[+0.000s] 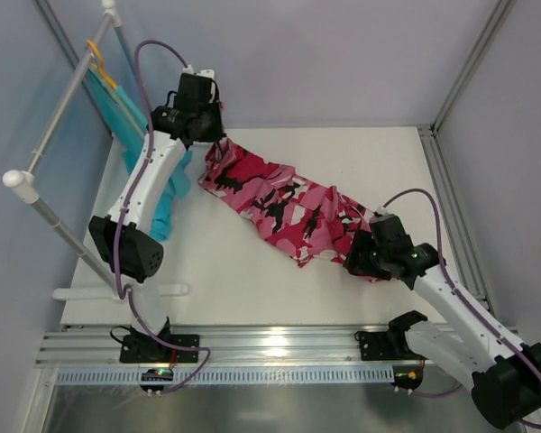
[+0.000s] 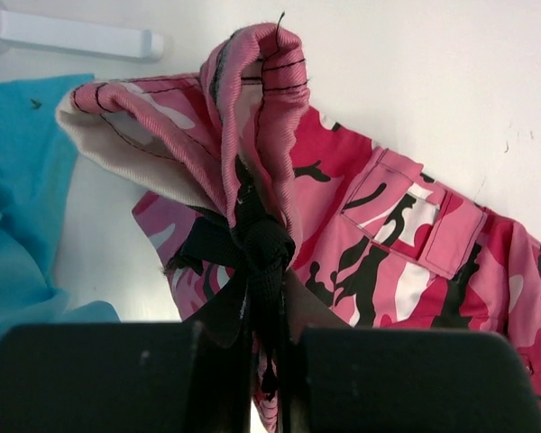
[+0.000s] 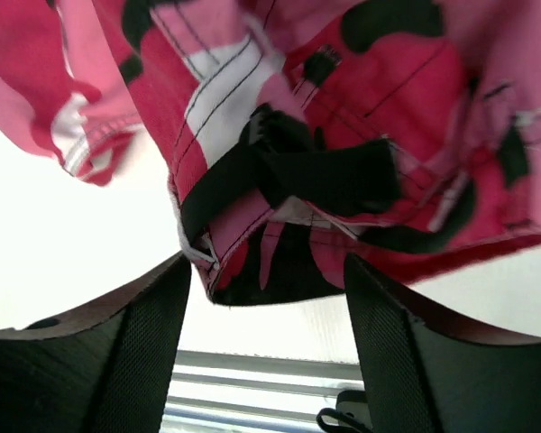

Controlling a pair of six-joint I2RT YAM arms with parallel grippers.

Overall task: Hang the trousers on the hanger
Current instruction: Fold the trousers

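Observation:
The pink camouflage trousers [image 1: 279, 203] lie stretched diagonally across the white table, from back left to front right. My left gripper [image 1: 209, 144] is at their back-left end. In the left wrist view it [image 2: 270, 338] is shut on a black strap and bunched cloth of the trousers [image 2: 397, 225], lifting that end into a fold. My right gripper [image 1: 365, 257] is at the front-right end. Its fingers [image 3: 149, 347] stand open, and a hem of the trousers [image 3: 279, 271] with a black strap hangs just above the gap between them. The hanger is on the rack.
A white tube rack [image 1: 50, 149] stands along the left side, its foot [image 2: 72, 36] on the table. A teal garment [image 1: 162, 194] hangs there on an orange hanger [image 1: 99, 59], close to my left gripper. An aluminium rail [image 1: 279, 347] runs along the near edge.

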